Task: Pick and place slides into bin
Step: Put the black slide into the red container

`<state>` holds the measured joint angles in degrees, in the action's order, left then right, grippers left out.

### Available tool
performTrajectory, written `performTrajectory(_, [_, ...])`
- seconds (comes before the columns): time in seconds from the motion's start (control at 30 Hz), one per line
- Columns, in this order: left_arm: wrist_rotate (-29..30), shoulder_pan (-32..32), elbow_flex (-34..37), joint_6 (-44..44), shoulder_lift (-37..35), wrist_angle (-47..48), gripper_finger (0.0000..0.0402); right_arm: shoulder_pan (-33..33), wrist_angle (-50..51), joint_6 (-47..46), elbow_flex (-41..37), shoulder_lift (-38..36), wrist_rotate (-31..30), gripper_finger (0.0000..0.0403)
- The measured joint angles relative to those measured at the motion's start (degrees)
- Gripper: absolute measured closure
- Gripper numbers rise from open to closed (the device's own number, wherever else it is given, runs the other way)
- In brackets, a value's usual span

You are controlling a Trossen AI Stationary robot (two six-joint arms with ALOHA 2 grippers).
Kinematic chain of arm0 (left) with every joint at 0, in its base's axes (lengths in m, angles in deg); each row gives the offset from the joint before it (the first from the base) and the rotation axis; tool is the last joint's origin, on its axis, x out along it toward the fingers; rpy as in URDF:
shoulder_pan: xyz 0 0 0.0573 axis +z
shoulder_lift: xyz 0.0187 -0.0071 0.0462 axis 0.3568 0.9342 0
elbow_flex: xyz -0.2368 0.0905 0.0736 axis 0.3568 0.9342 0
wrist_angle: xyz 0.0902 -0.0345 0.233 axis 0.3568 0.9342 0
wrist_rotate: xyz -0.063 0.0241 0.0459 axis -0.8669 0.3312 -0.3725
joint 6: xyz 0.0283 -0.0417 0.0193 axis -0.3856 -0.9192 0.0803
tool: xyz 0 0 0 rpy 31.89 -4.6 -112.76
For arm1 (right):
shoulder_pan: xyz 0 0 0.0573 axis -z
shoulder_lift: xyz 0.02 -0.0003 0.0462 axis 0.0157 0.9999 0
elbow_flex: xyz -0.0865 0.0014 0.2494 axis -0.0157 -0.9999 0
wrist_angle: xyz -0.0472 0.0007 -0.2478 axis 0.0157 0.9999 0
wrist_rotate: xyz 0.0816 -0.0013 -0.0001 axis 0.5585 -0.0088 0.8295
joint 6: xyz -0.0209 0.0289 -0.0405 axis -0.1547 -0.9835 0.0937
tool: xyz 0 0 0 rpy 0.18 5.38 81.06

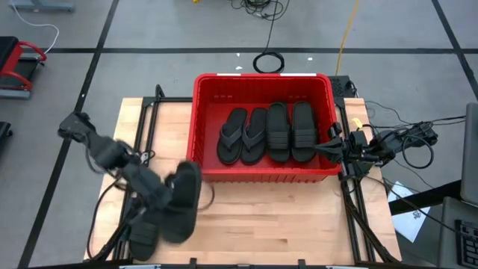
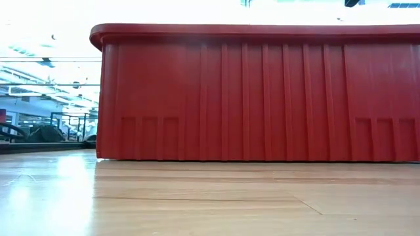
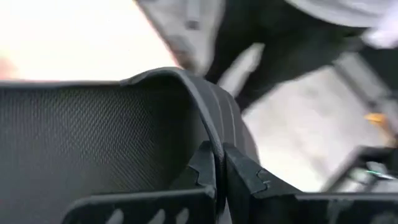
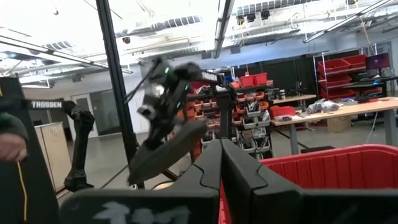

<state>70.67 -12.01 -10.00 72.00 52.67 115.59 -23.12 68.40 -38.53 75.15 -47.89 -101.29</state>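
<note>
Left claw [image 1: 173,188] is gripping a black rubber slide [image 1: 181,202] by its ribbed strap, long axis running toward the red ribbed bin [image 1: 263,173]. Four slides [image 1: 267,133] are lying abreast inside, same axis. Right claw [image 1: 327,147] is waiting closed at the bin's rim.

The bin [image 1: 263,178] is bright red, its outer walls ribbed with upright ridges. Four black slides [image 1: 267,134] lie inside it; the two on the right carry wide ribbed straps. Another black slide [image 1: 181,202], held above the desk [image 1: 246,220], has a fine cross-hatched sole texture and a strap scored with thin parallel lines. The desk is pale wood with visible grain. The floor [image 1: 149,30] is grey, crossed by dark lines.
</note>
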Motion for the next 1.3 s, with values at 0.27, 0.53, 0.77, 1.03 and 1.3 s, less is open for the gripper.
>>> performTrajectory(0.27, [13.1,13.6,-14.3,14.9,0.0,5.4,0.0398,0.0,0.0,0.4,0.0,0.0,0.0,0.0403])
performTrajectory(0.53, [0.3,26.1,-15.0,26.6,-0.3,-12.8,0.0399,0.0,0.0,0.4,0.0,0.0,0.0,0.0403])
performTrajectory(0.77, [-15.4,32.1,-3.2,23.5,-3.6,-29.6,0.0400,0.0,0.0,-0.1,0.0,0.0,0.0,0.0403])
performTrajectory(1.03, [-17.6,34.5,17.3,11.1,-17.3,-49.9,0.0401,0.0,-0.2,-0.2,0.0,0.0,-1.5,0.0403])
performTrajectory(1.3, [-8.4,38.2,29.4,0.4,-28.4,-51.1,0.0401,0.0,-0.4,-0.4,0.0,0.0,-3.2,0.0403])
